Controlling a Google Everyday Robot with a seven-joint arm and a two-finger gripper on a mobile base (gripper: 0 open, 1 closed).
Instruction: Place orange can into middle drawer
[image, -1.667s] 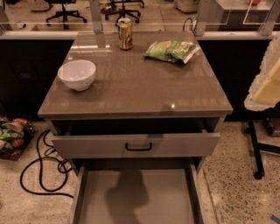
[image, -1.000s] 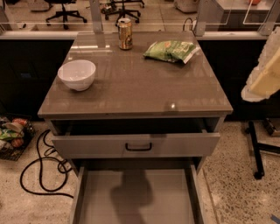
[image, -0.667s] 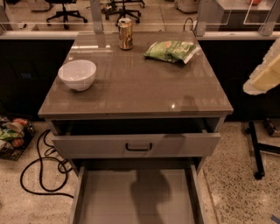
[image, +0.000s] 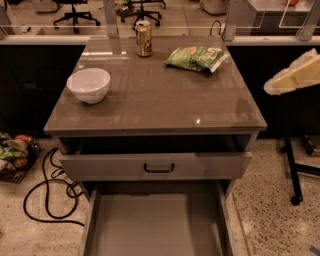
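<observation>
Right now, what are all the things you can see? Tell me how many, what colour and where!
orange can: one, orange-copper, standing at the back of the cabinet top.
white bowl: one, white, on the left of the top.
snack bag: one, green, lying at the back right of the top.
cabinet top: one, brown-grey, glossy.
upper drawer: one, grey with a black handle, slightly open.
middle drawer: one, light grey, pulled out below the upper one.
cable: one, black, on the floor at the left.
hand: one, cream-coloured, in the air to the right of the cabinet.
</observation>
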